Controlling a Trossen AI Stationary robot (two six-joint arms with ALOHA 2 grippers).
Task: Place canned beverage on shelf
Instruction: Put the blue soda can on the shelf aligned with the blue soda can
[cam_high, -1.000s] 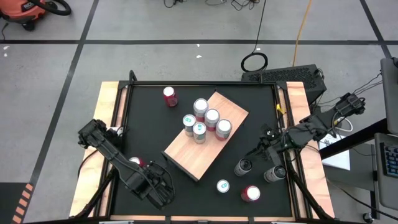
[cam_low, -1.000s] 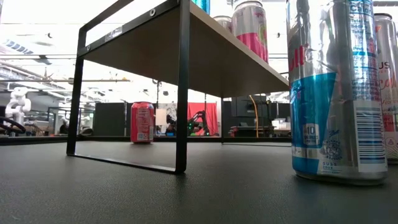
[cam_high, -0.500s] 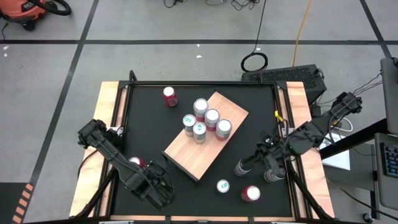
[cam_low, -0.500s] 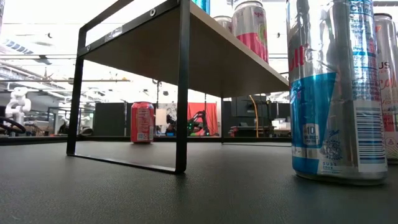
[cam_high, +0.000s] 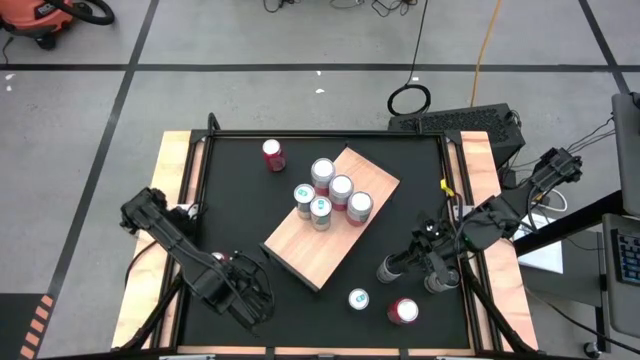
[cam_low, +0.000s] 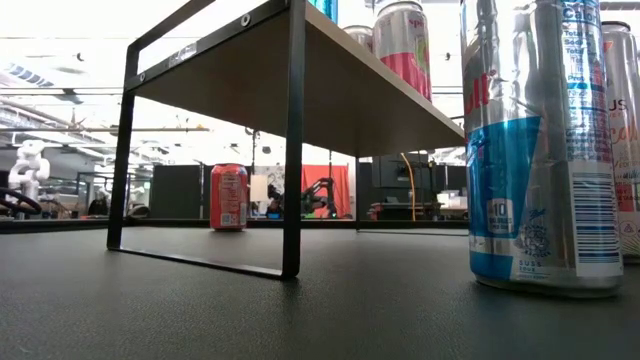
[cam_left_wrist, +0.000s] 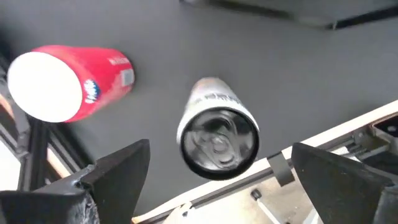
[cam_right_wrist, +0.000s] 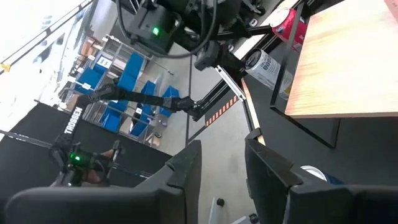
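The shelf (cam_high: 330, 225) is a tan board on a black frame, set askew mid-table; several cans (cam_high: 341, 187) stand on its far end. My left gripper (cam_high: 250, 298) hangs open at the near left, pointing down. An upright silver can (cam_left_wrist: 217, 142) stands on the table below it, between the fingers (cam_left_wrist: 118, 168) with room on both sides. A red can (cam_left_wrist: 62, 84) is beside it. My right gripper (cam_high: 427, 247) hovers at the near right, roughly level. Its fingers are a little apart (cam_right_wrist: 222, 152), with nothing between them.
Two dark cans (cam_high: 390, 268) (cam_high: 440, 280), a teal-topped can (cam_high: 358, 298) and a red can (cam_high: 403, 311) stand at the near right, under and beside my right arm. Another red can (cam_high: 272, 153) stands at the far side. In the low view a blue-silver can (cam_low: 540, 150) stands close by.
My right gripper has moved a little toward the table's near edge, over the dark cans. My left gripper has risen slightly above the silver can, still open. No can has moved.
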